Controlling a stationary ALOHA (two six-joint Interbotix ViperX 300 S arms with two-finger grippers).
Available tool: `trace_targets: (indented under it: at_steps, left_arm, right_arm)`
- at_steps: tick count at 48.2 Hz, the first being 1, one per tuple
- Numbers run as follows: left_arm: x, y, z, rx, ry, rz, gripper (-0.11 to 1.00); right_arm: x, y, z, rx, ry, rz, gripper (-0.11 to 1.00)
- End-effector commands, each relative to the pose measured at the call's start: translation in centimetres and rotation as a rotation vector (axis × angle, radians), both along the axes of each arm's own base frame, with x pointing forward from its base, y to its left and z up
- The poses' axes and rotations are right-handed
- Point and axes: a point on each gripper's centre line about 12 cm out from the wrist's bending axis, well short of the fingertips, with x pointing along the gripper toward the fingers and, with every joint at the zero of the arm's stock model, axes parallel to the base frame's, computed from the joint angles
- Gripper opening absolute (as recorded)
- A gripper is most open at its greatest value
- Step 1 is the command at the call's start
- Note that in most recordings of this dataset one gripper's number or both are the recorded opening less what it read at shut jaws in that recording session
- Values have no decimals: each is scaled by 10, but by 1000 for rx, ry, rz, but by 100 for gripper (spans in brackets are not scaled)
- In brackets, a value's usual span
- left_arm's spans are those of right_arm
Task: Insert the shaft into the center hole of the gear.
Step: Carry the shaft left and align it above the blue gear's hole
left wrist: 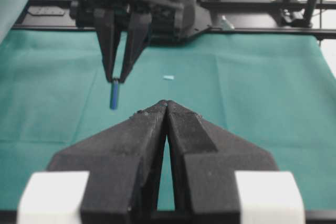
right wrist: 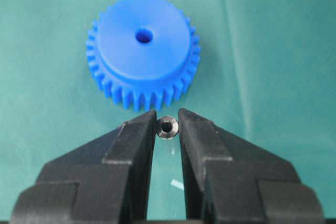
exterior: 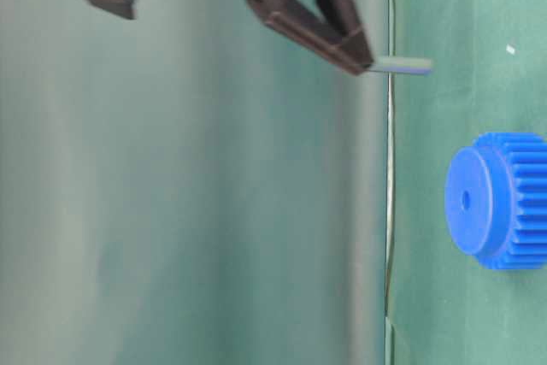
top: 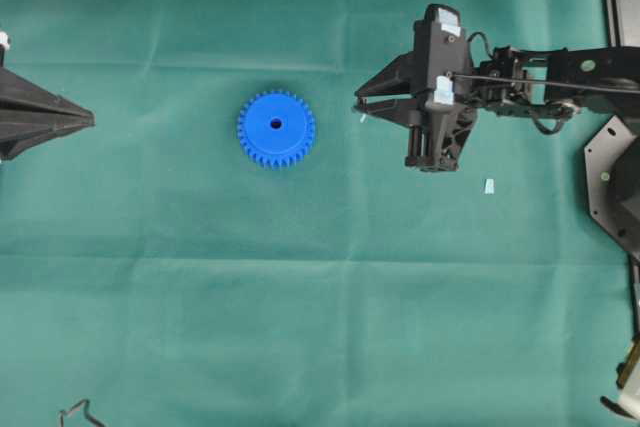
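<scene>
Fingertips of the right gripper [right wrist: 167, 128] pinch the shaft [right wrist: 167, 127] upright by its top end, clear above the cloth, while the gear [right wrist: 143, 51] lies flat just beyond it, center hole [right wrist: 143, 35] facing up, nearer this arm than the closed left gripper [left wrist: 167, 104].

You are looking at a robotics lab bench rather than a home or shop. The surface [top: 320, 327] is covered edge to edge with a creased green cloth [left wrist: 252, 93], and a black metal frame [left wrist: 262, 17] with brackets and cabling runs along its far side. Two black robot arms face each other across it, with only small test parts laid out.
</scene>
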Motion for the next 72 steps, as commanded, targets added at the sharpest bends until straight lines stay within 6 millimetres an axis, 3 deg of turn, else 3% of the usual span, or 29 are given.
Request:
trace_targets:
  at_steps: [1,22,41,49,62,72]
  left_arm:
    - [2,-1,10,1,-26,-4,0]
    - [2,-1,10,1,-25,-4,0]
    - [2,-1,10,1,-25,-4,0]
    - [2,-1,11,0,-26,-3,0]
    - [2,-1,10,0,-23,-4,0]
    - [2,-1,11,1,-26,-4,0]
  right_arm:
    - [3,-1,22,-4,-38,0,17]
    - [14,2,29,-4,-57,12,17]
    - [84,7,38,-14,-82,56,17]
    - [104,4,35,-20,-65,63,17]
    - [104,4,29,-21,-51,64,17]
    - [106,4,8,-8,-30,56,17]
